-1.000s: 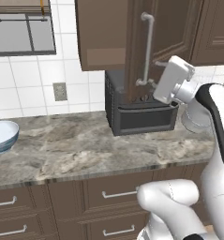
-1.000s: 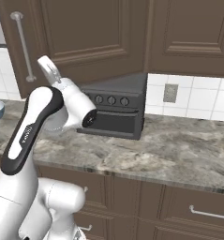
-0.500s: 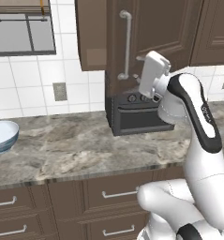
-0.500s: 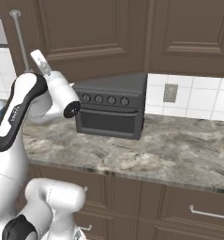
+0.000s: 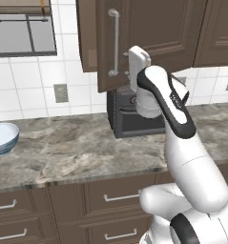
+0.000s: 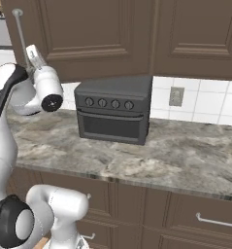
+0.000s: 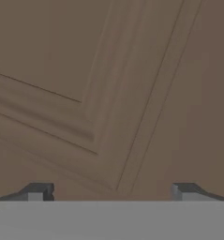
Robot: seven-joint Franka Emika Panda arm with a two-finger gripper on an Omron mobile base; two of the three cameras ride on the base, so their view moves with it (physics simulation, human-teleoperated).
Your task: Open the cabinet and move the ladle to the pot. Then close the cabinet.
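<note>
The cabinet (image 5: pixel 149 28) is a dark brown wall unit, and its raised-panel door stands swung partway out. The long silver bar handle (image 5: pixel 114 43) (image 6: pixel 20 36) runs down the door's left side. My gripper (image 5: pixel 127 64) hovers just right of that handle and faces the door panel (image 7: pixel 108 93) from very close. Its jaws are open and wide apart, with nothing between them (image 7: pixel 111 191). The ladle and the pot are out of view.
A dark grey oven box (image 5: pixel 134 119) (image 6: pixel 115 109) with knobs stands on the marble counter (image 5: pixel 63 147) below the cabinet. A pale blue-white bowl (image 5: pixel 1 137) sits at the counter's far left. Brown drawers (image 5: pixel 115 195) run beneath the counter edge.
The door's handle has swung leftward in the left base view as the door swung in toward closed. My arm followed it to the left. The bowl and oven have stayed put.
</note>
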